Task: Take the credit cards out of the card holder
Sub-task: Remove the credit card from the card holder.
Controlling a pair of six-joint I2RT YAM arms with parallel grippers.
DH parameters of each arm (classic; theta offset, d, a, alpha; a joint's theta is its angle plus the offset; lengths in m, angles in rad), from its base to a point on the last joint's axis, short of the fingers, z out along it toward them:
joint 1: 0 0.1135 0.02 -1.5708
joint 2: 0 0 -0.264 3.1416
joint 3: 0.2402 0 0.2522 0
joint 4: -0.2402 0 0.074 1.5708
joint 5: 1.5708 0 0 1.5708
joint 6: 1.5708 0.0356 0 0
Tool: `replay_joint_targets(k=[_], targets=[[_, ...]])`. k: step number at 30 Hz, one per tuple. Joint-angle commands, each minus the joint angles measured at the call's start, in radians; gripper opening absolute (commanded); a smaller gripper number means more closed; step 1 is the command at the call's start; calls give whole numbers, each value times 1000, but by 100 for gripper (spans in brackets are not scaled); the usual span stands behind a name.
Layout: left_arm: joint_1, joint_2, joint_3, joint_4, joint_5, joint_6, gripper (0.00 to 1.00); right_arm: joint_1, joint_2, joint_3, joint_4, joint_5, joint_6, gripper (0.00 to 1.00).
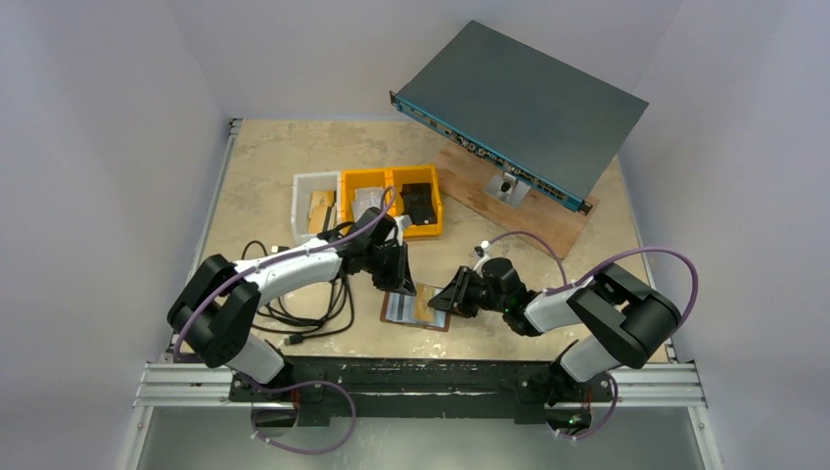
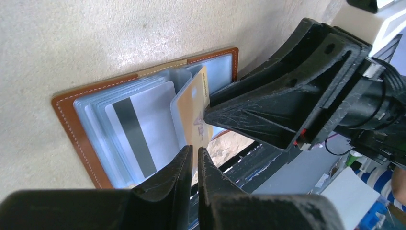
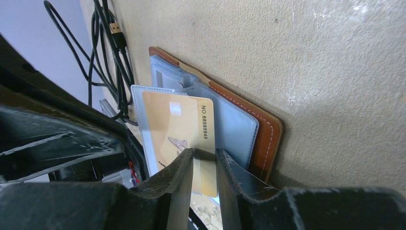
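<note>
A: Grippers?
B: My right gripper (image 3: 204,155) is part open at the gold card (image 3: 174,120), tilted up from the pockets. My left gripper (image 2: 195,152) is nearly closed, thin slit.
A: Card holder (image 1: 416,308)?
B: Open on the table (image 1: 264,196), between them.

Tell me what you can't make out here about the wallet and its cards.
Top view: the card holder is too small to count what it holds.
Left wrist view: the left end effector hides the holder's lower edge; whether it grips anything is unclear.
Right wrist view: the right end effector covers its contact with the gold card.
</note>
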State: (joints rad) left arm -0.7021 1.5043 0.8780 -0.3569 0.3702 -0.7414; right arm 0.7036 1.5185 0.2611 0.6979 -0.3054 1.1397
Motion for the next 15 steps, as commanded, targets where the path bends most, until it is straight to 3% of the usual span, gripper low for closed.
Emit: replay_joint_targets(k=[1, 4, 12, 15], targets=[[-8, 46, -18, 98, 54, -16, 6, -5, 26, -2, -125, 63, -52, 26], [-9, 75, -25, 60, 9, -22, 0, -4, 28, -1, -122, 61, -52, 26], [-8, 149, -44, 5, -93, -22, 0, -4, 37, -11, -84, 32, -39, 27], [-8, 171, -43, -10, -112, -24, 0, -4, 40, -23, -54, 17, -22, 17]])
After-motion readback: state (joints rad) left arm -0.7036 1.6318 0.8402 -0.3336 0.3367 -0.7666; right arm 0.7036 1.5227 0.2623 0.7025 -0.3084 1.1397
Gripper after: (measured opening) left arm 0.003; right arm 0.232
